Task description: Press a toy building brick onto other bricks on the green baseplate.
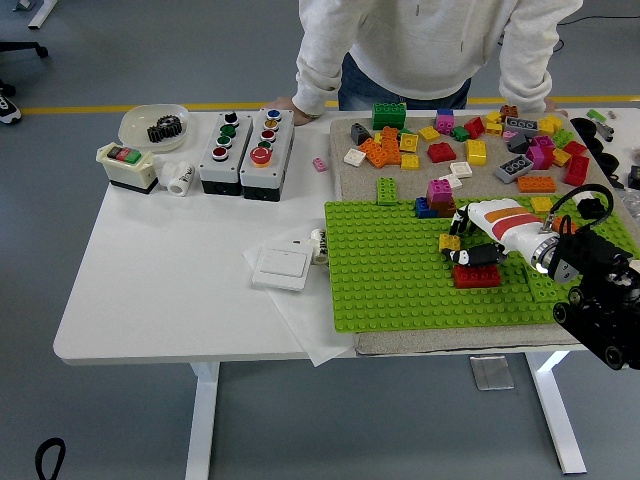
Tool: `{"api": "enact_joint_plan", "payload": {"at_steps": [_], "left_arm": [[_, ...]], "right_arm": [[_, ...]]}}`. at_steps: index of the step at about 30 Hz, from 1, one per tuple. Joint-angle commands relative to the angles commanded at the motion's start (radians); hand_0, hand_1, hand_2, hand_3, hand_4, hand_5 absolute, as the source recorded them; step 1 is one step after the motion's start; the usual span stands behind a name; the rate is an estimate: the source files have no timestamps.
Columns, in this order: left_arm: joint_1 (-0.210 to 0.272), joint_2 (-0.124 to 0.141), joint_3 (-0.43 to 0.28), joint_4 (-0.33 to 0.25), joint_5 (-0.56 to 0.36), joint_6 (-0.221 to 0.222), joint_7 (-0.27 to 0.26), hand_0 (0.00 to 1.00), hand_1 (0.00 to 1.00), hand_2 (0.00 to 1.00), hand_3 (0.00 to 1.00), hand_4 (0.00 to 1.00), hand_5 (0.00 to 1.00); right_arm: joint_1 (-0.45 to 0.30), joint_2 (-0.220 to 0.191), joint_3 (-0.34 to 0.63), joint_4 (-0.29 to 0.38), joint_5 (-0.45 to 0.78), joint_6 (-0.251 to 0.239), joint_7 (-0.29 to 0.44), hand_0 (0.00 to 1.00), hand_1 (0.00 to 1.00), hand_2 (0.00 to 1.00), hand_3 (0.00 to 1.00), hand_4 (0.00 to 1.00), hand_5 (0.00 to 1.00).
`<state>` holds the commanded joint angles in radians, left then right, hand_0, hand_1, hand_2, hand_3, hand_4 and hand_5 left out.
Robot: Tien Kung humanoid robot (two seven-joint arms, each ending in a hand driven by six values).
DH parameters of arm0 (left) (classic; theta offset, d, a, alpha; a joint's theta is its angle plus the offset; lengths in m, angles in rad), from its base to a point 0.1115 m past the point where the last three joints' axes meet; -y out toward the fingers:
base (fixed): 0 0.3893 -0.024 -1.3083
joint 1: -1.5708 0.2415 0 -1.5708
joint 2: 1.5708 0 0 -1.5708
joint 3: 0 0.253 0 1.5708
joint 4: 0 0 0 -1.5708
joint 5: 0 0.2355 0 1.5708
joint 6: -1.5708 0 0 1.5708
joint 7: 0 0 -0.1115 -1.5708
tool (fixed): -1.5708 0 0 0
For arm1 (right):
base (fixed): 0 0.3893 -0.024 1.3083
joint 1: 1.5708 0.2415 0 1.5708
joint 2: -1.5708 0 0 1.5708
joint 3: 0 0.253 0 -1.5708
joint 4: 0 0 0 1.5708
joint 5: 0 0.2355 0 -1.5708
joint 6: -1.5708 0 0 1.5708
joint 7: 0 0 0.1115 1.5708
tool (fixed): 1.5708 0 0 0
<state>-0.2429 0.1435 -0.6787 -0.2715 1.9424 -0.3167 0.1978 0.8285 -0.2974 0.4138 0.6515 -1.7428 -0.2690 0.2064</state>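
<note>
Bricks of many colours point(470, 150) lay loose on a beige mat at the far right of the white bench point(190, 290). In front of them sat the green studded baseplate point(390, 270). A flat red plastic brick point(477, 276) stood on the plate, with a small yellow brick point(451, 242) just beside its far left corner. The right hand point(478, 240), white with an orange stripe and black fingers point(476, 255), reached in from the right. Its fingers were closed around the small yellow brick; whether they gripped it firmly could not be told. A pink and brown stack point(441, 192) stood at the plate's far edge next to a blue brick point(426, 208). Left of the plate lay a white wall switch point(282, 267) on a sheet of paper, and two grey push-button boxes point(247, 152) stood further back. A person in a pale sweatshirt point(430, 40) leaned at the far side, one hand point(292, 104) resting on the bench.
</note>
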Motion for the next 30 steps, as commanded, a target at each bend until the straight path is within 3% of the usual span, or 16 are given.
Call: {"api": "enact_joint_plan", "payload": {"at_steps": [18,23,30], "left_arm": [[0.001,-0.001,-0.003,0.002,0.005,0.003,-0.003,0.768,0.751,0.734,0.598,0.67,0.595],[0.002,-0.001,-0.004,0.003,0.005,0.006,-0.003,0.767,0.751,0.734,0.599,0.67,0.596],[0.005,-0.001,-0.005,0.005,0.006,0.008,-0.003,0.768,0.75,0.733,0.599,0.671,0.596]], "right_arm": [[-0.003,-0.038,0.039,0.072,-0.049,-0.017,0.018,0.506,0.54,0.578,0.519,0.76,0.528],[-0.01,-0.071,0.054,0.125,-0.075,-0.022,0.023,0.509,0.538,0.575,0.517,0.751,0.523],[-0.017,-0.156,0.045,0.24,-0.107,0.002,0.055,0.511,0.537,0.571,0.517,0.733,0.504]]}}
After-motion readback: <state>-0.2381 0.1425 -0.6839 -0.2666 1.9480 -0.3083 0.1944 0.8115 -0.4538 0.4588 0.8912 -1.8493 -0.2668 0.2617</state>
